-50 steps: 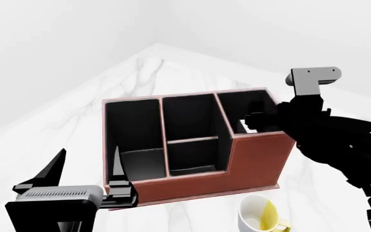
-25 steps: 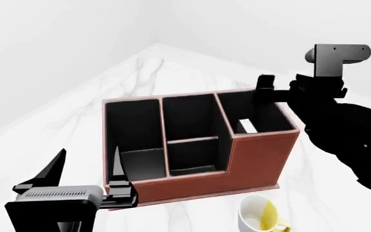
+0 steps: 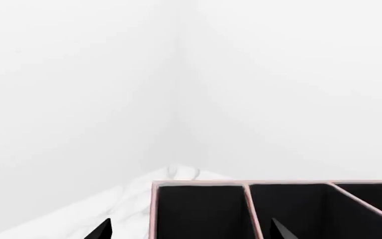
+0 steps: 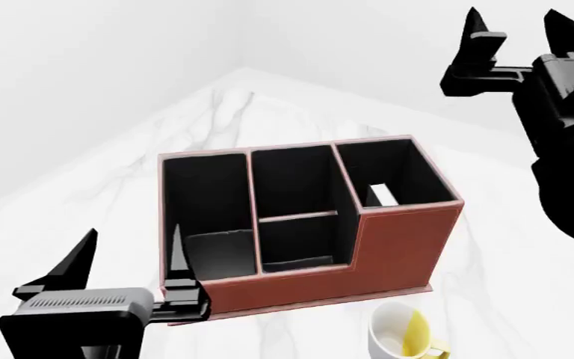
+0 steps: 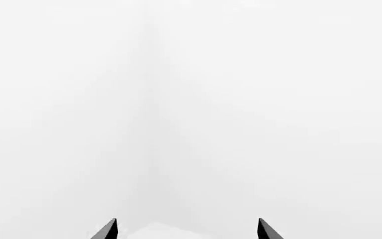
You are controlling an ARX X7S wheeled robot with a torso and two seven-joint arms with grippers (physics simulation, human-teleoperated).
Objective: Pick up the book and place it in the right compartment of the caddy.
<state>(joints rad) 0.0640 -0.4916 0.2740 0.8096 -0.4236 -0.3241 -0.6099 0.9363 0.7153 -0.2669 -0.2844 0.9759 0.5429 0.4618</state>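
The book is seen standing inside the right compartment of the caddy, so the placing step is judged done and only pulling clear is called for. The right hand is held wide open and empty at one o'clock; the left hand, also open and empty, is parked at seven o'clock. No writing or labels can be read.

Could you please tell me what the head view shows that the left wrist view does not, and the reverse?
Only the head view shows the book standing in the right compartment, the mug, the caddy's red-brown front, and the open, empty right gripper raised above. Only the left wrist view adds nothing of its own. Both show the caddy and its black sections, the marble table, the white walls and the open left gripper.
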